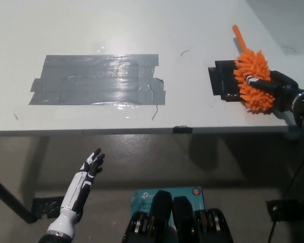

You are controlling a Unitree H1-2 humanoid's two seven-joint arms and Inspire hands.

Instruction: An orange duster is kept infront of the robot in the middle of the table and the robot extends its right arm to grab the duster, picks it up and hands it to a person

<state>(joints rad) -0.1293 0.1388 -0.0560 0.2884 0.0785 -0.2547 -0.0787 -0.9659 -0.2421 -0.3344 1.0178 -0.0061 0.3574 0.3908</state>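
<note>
Left hand (89, 169): white and black, resting below the near edge of the worktop (142, 30), toward its left end, off the surface; fingers apart, holding nothing.

Grey tape patch (99, 79): overlapping glossy strips laid flat on the left-centre of the worktop, well apart from the task's thing; a loose strand trails toward the near edge.

Black patch (222, 81): dark rectangle stuck to the worktop near its right edge, partly covered from view by the duster head.

Right hand (276, 91): black, entering from the right edge of the worktop, fingers clamped on the orange duster (252, 85) across its head.

Orange duster: held at the right end of the worktop over the black patch, apparently lifted clear, handle tilted up and away toward the far edge. Judged light; the head is a mass of soft, springy nubs that will give under pressure, while the handle looks thin, stiff and smooth. A hold on the head is likely spongy and could let it twist; the firmer place seems to be where the handle meets the head, leaving the handle free for a person to take.

Not made out: the underside of the head, how deep the fingers sink into it, and whether any nubs touch the worktop. The right arm is cut off at the frame edge. No person is in view.
</note>
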